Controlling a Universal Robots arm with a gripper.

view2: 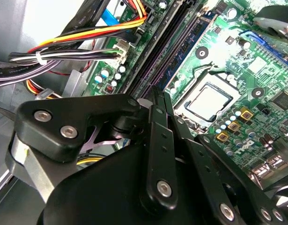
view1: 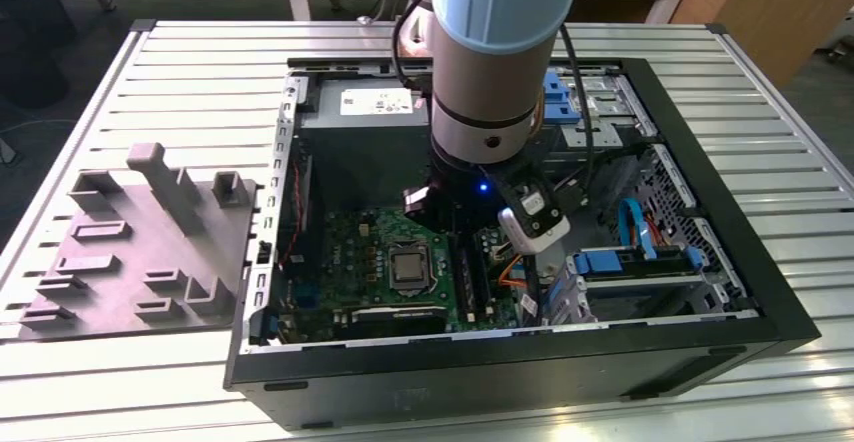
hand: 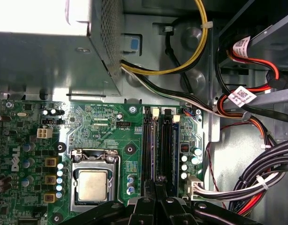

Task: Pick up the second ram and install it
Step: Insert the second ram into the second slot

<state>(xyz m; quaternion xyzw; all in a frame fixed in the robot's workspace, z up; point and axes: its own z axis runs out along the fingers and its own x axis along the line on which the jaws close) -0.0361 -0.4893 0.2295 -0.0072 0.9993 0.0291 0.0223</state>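
First wrist view. Item one: my jaws, clenched, fingertips (hand: pixel 152 187) all but touching, low over the memory slots (hand: pixel 166 140) of the motherboard (hand: pixel 101 124).

Item two: ram (hand: pixel 153 145), which I take to be the dark strip standing on edge in a slot. It lies straight ahead of my tips, its long axis running away from them along the slot. Whether its near end is pinched between them I cannot tell.

Exterior view: arm (view1: pixel 487 82) down inside the open case (view1: pixel 507 372) on the bench (view1: pixel 160 52); grey tray (view1: pixel 134 252) well apart, on the exterior view's left.
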